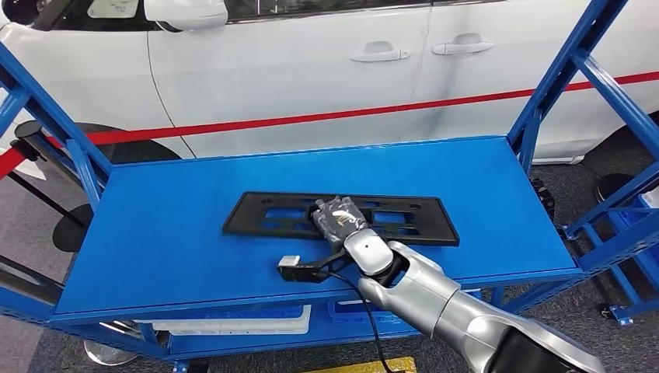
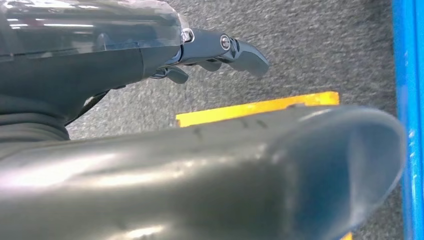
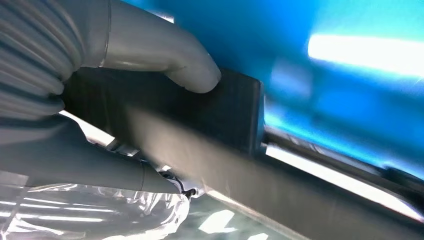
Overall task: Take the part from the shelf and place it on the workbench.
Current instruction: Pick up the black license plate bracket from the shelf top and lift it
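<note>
Head view: right hand (image 1: pixel 339 217) lying over the middle of a long, flat black plastic panel with rectangular cut-outs (image 1: pixel 264 214), fingers curled onto it near its centre. Right wrist view, close up: thick grey thumb (image 3: pixel 192 65) pressed against the dark face of that panel (image 3: pixel 235 107), the other fingers hidden behind the part, so gripping it as far as can be seen. Panel held lengthwise above the bright blue metal desk (image 1: pixel 171 225), roughly centred, long edges running side to side. Silver right arm (image 1: pixel 435 299) coming up from the lower right over the desk's near edge, with a small black-and-white camera module (image 1: pixel 297 268) and a black cable (image 1: pixel 365 307) hanging at the wrist. Left wrist view: left hand (image 2: pixel 220 50) over grey carpeted floor (image 2: pixel 310 50), dark fingers apart, nothing in them; a yellow strip (image 2: pixel 260 107) on the floor and a blue frame edge (image 2: pixel 407 75) to one side. Blue steel uprights (image 1: pixel 556 78) rising at both ends of the desk; white and blue trays (image 1: pixel 233 318) on the lower shelf. Beyond the desk, a white car (image 1: pixel 311 62) and a red barrier tape (image 1: pixel 311 118) stretched across.
</note>
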